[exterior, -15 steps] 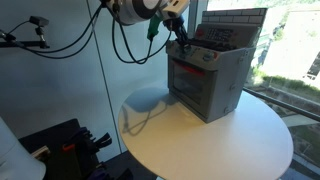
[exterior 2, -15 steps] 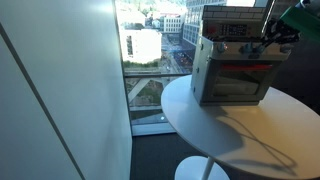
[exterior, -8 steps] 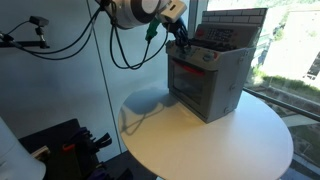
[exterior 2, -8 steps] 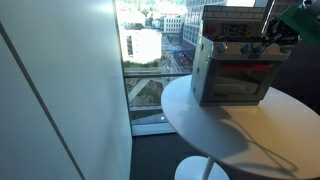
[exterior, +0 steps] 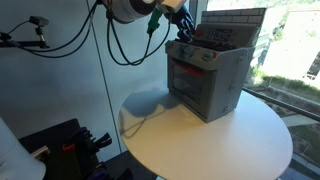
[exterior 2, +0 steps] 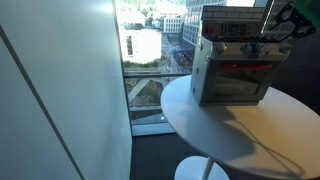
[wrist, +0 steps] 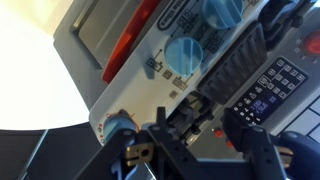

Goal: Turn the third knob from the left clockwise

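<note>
A grey toy stove (exterior: 208, 82) with a red strip on its front stands on the round white table (exterior: 235, 140); it also shows in an exterior view (exterior 2: 235, 72). In the wrist view its panel carries round blue knobs (wrist: 185, 52), one more at the lower left (wrist: 118, 125). Which of them is the third from the left I cannot tell. My gripper (exterior: 182, 27) hangs at the stove's top edge (exterior 2: 279, 27). In the wrist view the gripper (wrist: 200, 113) is open, its black fingers (wrist: 245, 135) apart, with a small dark and silver part of the panel (wrist: 190, 105) between them.
A keypad-like panel (wrist: 270, 85) lies beside the right finger. Black cables (exterior: 120, 40) hang from the arm. Dark equipment (exterior: 60, 145) sits low beside the table. A tall window (exterior 2: 150, 60) and a wall (exterior 2: 50, 100) stand near the table's pedestal (exterior 2: 200, 168).
The gripper has lifted slightly up and away from the stove's top edge. The stove has not moved.
</note>
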